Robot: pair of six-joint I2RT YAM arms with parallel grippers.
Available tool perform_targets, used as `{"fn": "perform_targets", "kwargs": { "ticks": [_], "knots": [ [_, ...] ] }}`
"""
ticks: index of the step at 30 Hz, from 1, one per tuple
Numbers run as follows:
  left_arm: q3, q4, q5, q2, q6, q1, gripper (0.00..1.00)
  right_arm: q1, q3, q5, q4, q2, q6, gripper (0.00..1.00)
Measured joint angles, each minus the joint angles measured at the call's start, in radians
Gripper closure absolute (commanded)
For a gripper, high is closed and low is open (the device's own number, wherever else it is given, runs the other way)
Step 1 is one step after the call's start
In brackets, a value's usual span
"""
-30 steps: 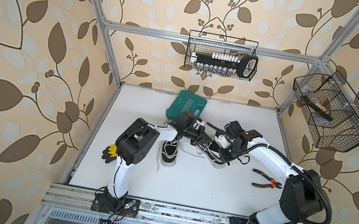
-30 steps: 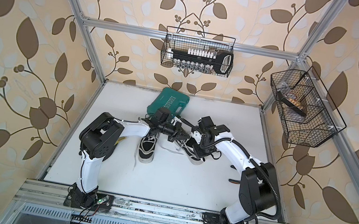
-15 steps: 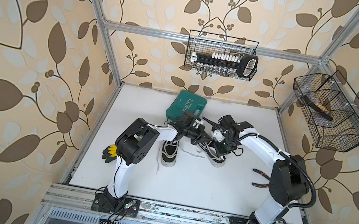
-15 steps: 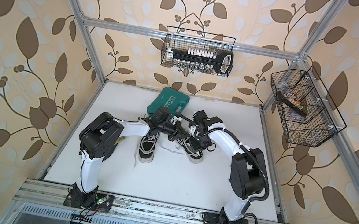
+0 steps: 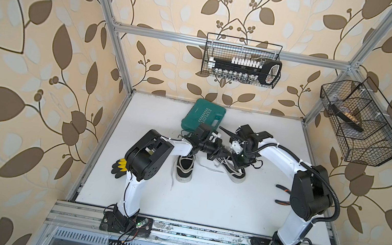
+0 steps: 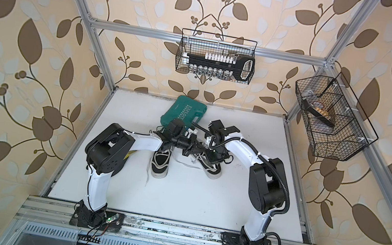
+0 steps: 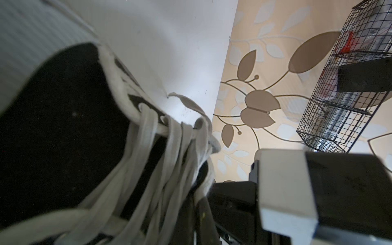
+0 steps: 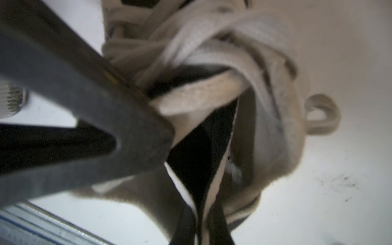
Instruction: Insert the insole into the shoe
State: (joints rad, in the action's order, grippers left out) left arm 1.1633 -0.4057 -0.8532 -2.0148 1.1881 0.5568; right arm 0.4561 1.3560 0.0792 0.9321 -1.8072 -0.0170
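Observation:
A black canvas shoe (image 5: 235,171) with pale laces lies mid-table, seen in both top views (image 6: 211,169). My left gripper (image 5: 222,154) is shut on its tongue edge by the laces (image 7: 169,148); its dark fingers (image 8: 95,101) converge there. My right gripper (image 5: 237,159) comes down at the shoe's opening (image 8: 212,127), shut on the thin black, white-edged insole (image 8: 201,169), which runs into that opening. A dark pointed strip (image 5: 227,131), perhaps the insole's free end, sticks out toward the back.
A second black shoe (image 5: 184,167) lies under my left forearm. A green case (image 5: 203,119) sits at the back. Orange-handled pliers (image 5: 282,194) lie at the right, black-and-yellow gloves (image 5: 118,167) at the left edge. Wire baskets (image 5: 242,66) (image 5: 361,124) hang on the walls.
My right arm has drawn its elbow in and upright, and its wrist has shifted a little left over the shoe. The left arm has held still on the shoe.

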Motion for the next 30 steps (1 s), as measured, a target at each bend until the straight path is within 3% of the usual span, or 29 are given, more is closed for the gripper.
{"fn": "perform_targets", "kwargs": {
  "ticks": [30],
  "knots": [
    [-0.088, -0.126, 0.029, 0.006, 0.075, -0.003, 1.00, 0.013, -0.032, 0.037, -0.116, -0.012, 0.088, 0.98]
  ]
}}
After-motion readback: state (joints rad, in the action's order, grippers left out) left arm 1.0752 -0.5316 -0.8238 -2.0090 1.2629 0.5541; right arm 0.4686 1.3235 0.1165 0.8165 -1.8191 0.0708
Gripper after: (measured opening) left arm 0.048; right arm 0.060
